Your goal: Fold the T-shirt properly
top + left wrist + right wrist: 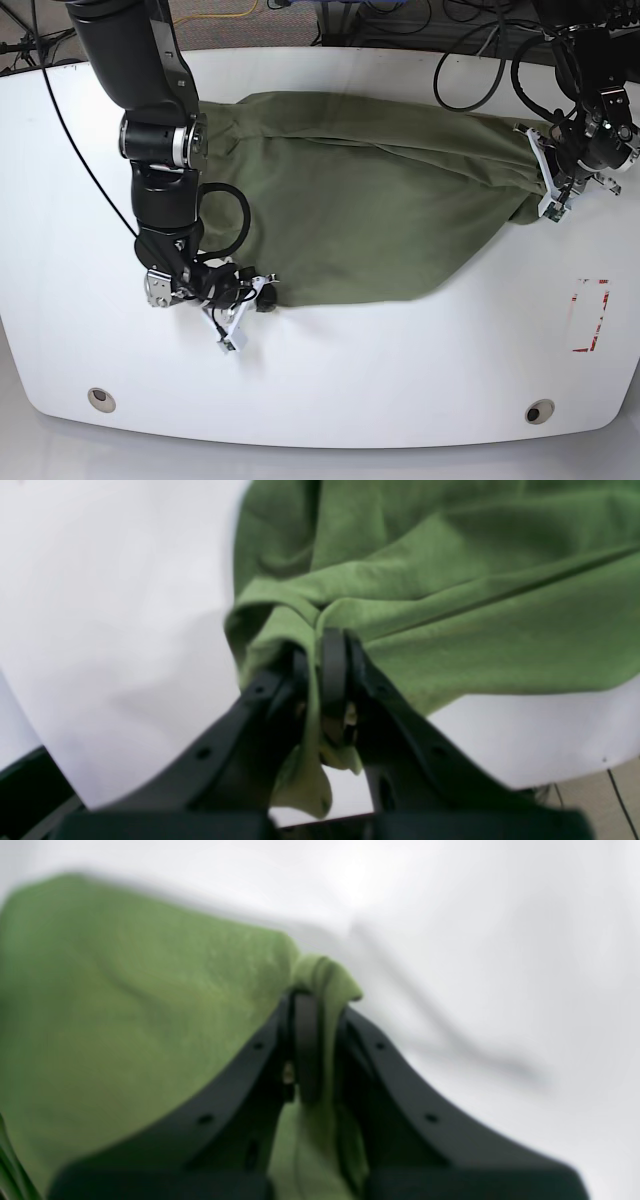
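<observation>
- Leftmost in the base view, the right arm (160, 140) reaches down over the white worktop (400, 370); a black cable (75, 140) trails beside it and a short loop of cable hangs by the wrist.
- The right gripper (243, 300) sits low at the near-left corner of the T-shirt (370, 210), jaws clamped on a pinch of the olive fabric.
- The right wrist view, though blurred, shows the cloth bunched between the black jaws and hanging down behind them, which the base view cannot resolve.
- The T-shirt lies spread across the middle of the worktop, its long axis running left to right, the near edge slanting up toward the right.
- Two round fittings (99, 398) are set into the worktop's near edge, well apart, and a red marked rectangle (588, 315) lies near the right side.
- At the far right, the left gripper (553, 190) has its jaws closed on the shirt's gathered right end, with black cables looping above it.
- The left wrist view alone shows a folded hem pinched there, the worktop's edge, and floor (595, 785) beyond.
</observation>
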{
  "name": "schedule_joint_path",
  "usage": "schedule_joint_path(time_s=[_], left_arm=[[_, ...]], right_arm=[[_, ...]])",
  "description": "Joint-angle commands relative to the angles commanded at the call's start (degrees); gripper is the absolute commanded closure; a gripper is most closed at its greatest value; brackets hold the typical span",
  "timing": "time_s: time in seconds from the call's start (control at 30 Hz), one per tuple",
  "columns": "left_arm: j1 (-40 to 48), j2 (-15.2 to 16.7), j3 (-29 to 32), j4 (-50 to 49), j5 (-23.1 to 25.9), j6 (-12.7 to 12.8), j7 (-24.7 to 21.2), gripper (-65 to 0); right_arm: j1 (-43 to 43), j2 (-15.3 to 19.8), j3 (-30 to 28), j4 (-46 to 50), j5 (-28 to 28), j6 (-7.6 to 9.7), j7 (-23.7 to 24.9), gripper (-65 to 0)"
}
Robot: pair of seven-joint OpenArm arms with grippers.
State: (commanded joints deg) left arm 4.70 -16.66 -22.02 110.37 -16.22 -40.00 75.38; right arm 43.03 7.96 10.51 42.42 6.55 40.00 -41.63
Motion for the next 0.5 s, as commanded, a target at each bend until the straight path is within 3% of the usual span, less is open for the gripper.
schedule_joint_path(time_s=[0.27, 0.5], left_arm=[[-7.56, 0.00, 0.00, 0.00, -0.18, 0.00, 0.00, 0.0], [-17.05, 3.16, 0.09, 0.00, -0.18, 0.00, 0.09, 0.0]], right_arm=[[-1.41, 3.34, 2.99, 17.14, 0.00, 0.00, -13.19, 0.0], [2.90, 6.42, 2.81, 21.71, 0.09, 0.00, -18.20, 0.0]])
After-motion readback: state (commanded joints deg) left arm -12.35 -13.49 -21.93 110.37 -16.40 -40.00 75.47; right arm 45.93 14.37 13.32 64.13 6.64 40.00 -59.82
